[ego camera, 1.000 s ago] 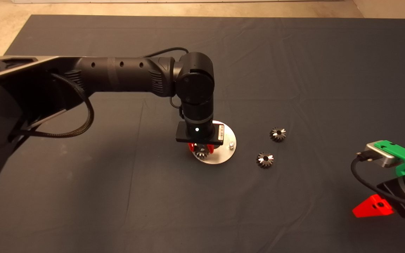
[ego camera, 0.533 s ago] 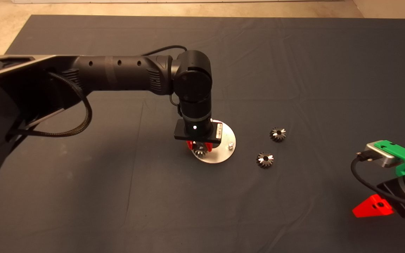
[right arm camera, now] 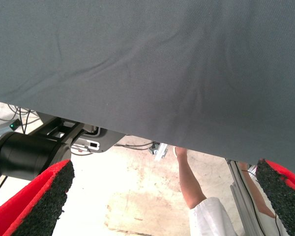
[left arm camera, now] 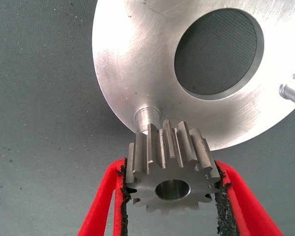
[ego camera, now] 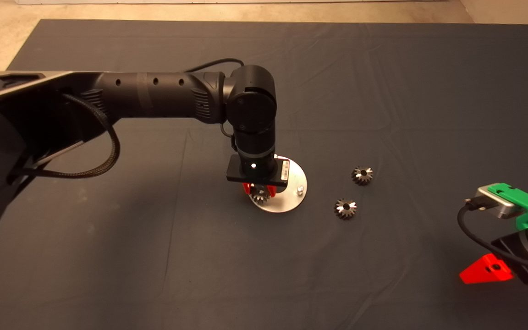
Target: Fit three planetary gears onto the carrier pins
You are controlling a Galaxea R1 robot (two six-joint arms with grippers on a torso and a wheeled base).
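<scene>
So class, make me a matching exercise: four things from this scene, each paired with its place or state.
Things:
1. held gear
2. plate
3. right claw
4. two loose gears

States:
A. open, parked at the mat's lower right edge
B. lying on the mat beside the plate
C. flat on the mat, pins standing up
D. gripped in the left claw

Pairs: 1-D, 2-C, 3-A, 4-B

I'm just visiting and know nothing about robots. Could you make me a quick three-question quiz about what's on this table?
1. How many gears lie loose on the mat?
2. True or false: the held gear is already seated on a pin.
3. Which gripper is working: A left, B right?

Key:
1. Two.
2. False: the left gripper holds it just short of the pin on the round plate.
3. A; the right gripper waits open at the mat's edge.
</scene>
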